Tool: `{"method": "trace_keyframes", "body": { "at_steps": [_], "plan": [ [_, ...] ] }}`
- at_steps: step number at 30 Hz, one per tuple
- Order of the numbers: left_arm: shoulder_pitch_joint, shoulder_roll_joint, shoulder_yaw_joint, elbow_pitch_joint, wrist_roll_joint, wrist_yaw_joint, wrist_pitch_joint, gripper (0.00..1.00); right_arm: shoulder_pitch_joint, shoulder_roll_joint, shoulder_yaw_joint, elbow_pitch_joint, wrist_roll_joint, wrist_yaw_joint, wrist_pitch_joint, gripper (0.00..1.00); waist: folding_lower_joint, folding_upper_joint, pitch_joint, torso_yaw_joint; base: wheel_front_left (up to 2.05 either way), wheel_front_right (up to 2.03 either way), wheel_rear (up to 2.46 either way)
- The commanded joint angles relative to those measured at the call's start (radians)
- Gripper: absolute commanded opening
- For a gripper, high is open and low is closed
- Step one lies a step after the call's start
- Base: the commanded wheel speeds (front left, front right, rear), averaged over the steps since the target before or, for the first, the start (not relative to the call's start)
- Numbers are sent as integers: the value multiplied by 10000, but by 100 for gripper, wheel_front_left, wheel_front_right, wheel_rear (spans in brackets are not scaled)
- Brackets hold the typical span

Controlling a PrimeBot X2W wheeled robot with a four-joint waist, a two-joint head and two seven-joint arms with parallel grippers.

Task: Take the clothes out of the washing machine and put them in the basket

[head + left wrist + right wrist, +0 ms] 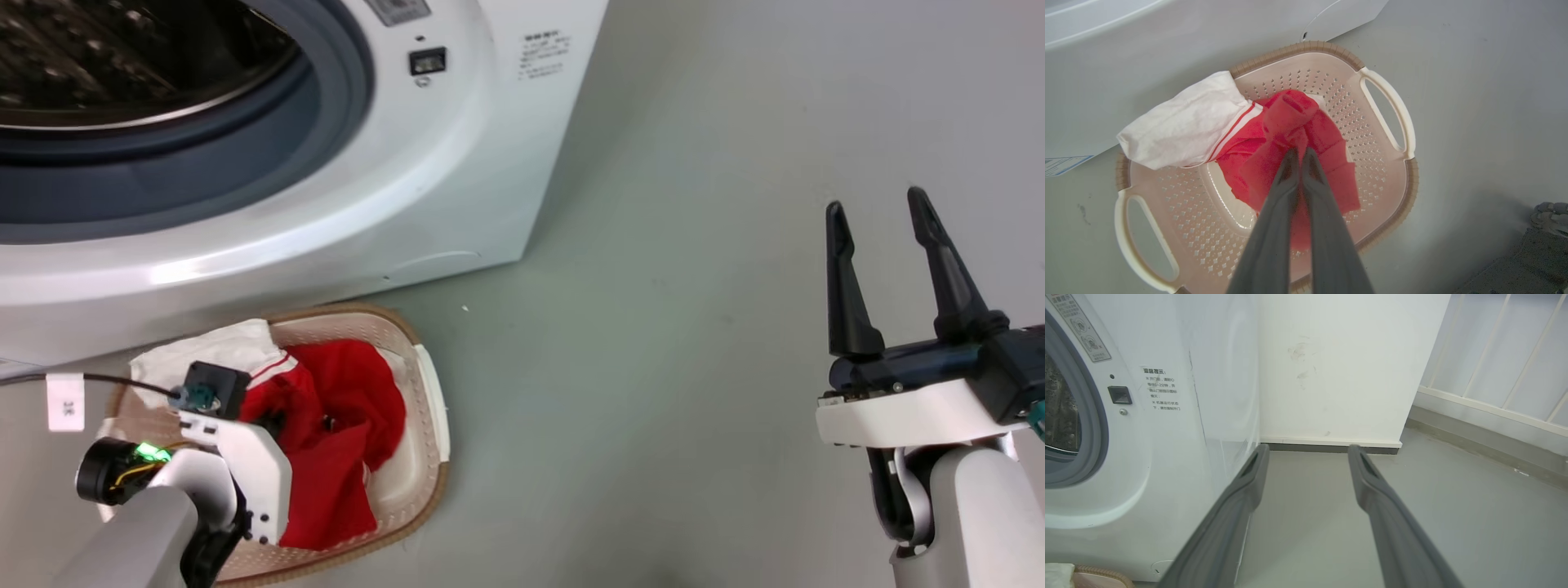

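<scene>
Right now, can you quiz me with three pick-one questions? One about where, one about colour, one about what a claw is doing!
1. Where is the basket? A) on the floor by the washing machine B) on a table C) on a chair
2. What colour is the cloth hanging over the basket's rim? A) blue B) white C) green
3. The left gripper is: A) wide open B) holding a bottle C) shut on the red clothes
Answers: 1 A, it sits on grey floor before the machine; 2 B, the draped cloth is white; 3 C, it pinches red fabric.
</scene>
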State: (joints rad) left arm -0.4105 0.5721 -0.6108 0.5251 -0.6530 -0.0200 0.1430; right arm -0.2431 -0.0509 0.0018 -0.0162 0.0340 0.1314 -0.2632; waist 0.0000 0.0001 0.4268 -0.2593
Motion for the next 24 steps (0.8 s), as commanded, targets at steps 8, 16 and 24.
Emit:
{"method": "trace_keyframes", "body": {
  "at_steps": [8,16,24],
  "plan": [
    [-1478,-714,-62,3363,39,-491,-634,0,-261,14,-85,-329,222,-15,-23,100,0,-1,1327,-684,0,0,0],
    [-2272,-1291,-123,5212,177,-514,-1707,0,-301,16,-197,-394,178,-15,-23,100,0,-1,1717,-582,0,0,0],
    [-2567,-1937,-250,6324,233,-636,-2833,100,-395,13,-156,-216,26,-15,-23,100,0,-1,1176,-210,0,0,0]
  ]
}}
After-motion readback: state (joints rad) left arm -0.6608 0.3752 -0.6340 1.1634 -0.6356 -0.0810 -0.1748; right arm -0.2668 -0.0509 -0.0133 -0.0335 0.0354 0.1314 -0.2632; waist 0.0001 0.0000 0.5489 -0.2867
